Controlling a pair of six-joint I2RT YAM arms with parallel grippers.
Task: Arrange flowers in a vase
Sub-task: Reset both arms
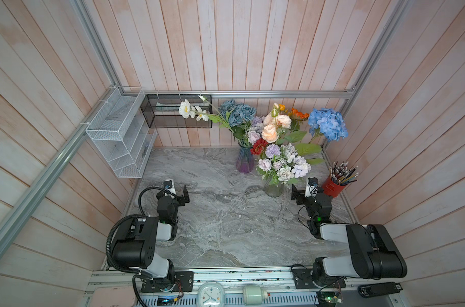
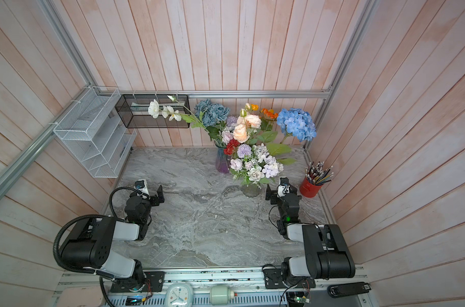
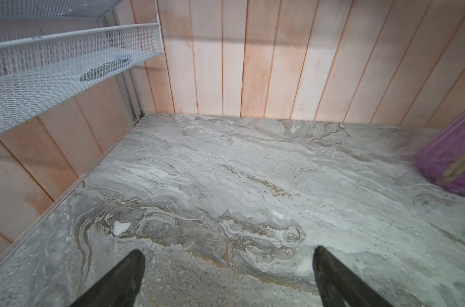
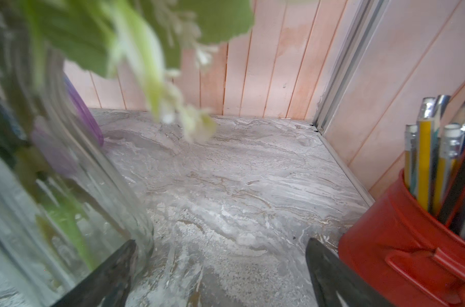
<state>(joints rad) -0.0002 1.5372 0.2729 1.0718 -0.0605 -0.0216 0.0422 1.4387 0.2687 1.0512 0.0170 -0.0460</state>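
At the rear right of the table (image 1: pixel 226 218), the flowers (image 1: pixel 269 133) stand in two vases.

Surface: grey marble-pattern top with pale veining.

Enclosure: pink-washed plank walls (image 1: pixel 252 47) on three sides, with an aluminium frame (image 1: pixel 279 94) along the edges. A white rack (image 1: pixel 114 133) hangs on the left wall and a black basket (image 1: pixel 162 114) on the back wall. A red cup (image 1: pixel 332 189) of pencils (image 1: pixel 342 171) stands at the right edge.

Purple vase (image 1: pixel 244 160), near the back wall: white blooms lean out across the black basket and dusty-blue roses stand upright.

Clear vase (image 1: pixel 273 189), nearer the arms: a pale lilac and white bunch.

Peach, orange and red blooms and a bright blue hydrangea rise between and behind. Which vase holds them cannot be told.

Left gripper (image 3: pixel 227 251): jaws released, empty, over the table's left side.

Right gripper (image 4: pixel 220 242): jaws released, empty, between the clear vase and the red cup.
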